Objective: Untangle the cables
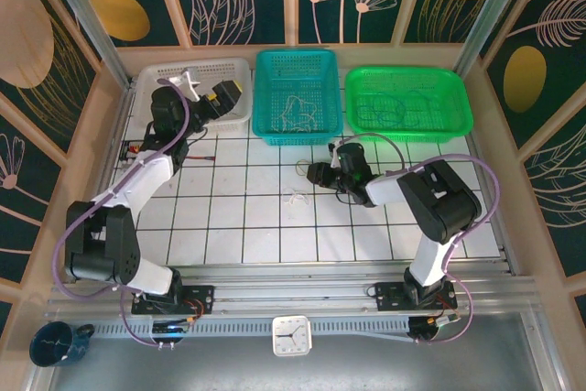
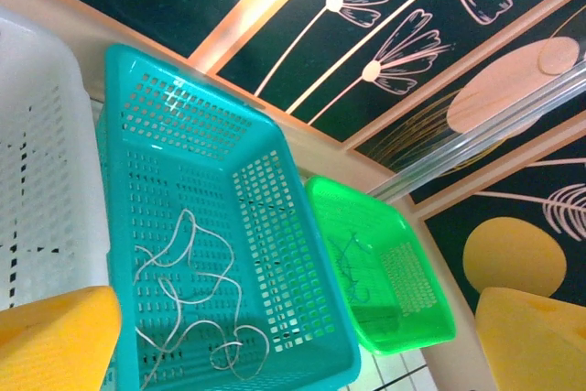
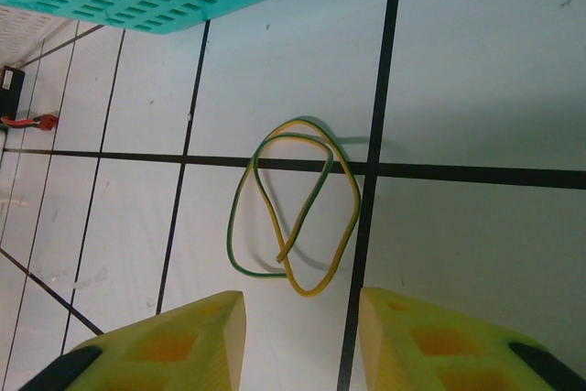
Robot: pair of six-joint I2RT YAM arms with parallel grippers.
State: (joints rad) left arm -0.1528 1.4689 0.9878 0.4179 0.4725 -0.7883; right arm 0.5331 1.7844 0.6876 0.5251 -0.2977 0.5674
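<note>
Right gripper [image 3: 300, 309] partly closed, empty, low over tiled tabletop [image 3: 476, 70], yellow-green cable [image 3: 355, 212] loop just ahead. Left gripper [image 2: 298, 299] wide, above white basket, beside teal basket [image 2: 275, 217] holding white cable [image 2: 220, 347].

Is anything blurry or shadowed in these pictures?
Right wrist view: the yellow-green cable is sharp, casting a soft shadow; the right gripper's fingers are blurred. Left wrist view: the teal basket is sharp, the left gripper's fingers fuzzy. Top external view: the table is evenly lit.

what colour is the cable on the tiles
The cable is green and yellow, best in right wrist view.
</note>
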